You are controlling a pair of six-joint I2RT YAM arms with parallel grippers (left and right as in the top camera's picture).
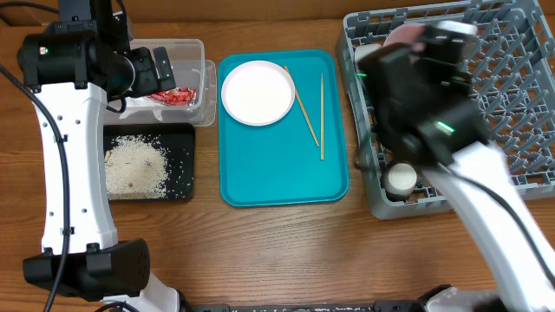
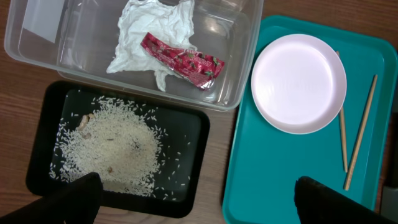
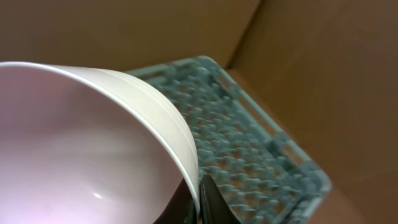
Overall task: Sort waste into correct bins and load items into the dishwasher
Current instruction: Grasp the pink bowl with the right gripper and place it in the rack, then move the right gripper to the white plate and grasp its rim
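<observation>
Plate (image 3: 93, 137) pinched in your right claw (image 3: 198, 202) over the rack (image 3: 249, 143); left claw (image 2: 205, 199) gapes. Waste (image 2: 180, 62) binned; second plate (image 1: 257, 92), chopsticks (image 1: 303, 108) to load.

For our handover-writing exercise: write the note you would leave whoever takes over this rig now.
Left gripper open above the clear tub.
Right gripper shut on a pink-white plate over the dish rack.
Done: napkin and red wrapper in tub, rice in black tray, white cup in rack.
To do: rack the held plate, then the second plate and two chopsticks on the teal tray.
</observation>
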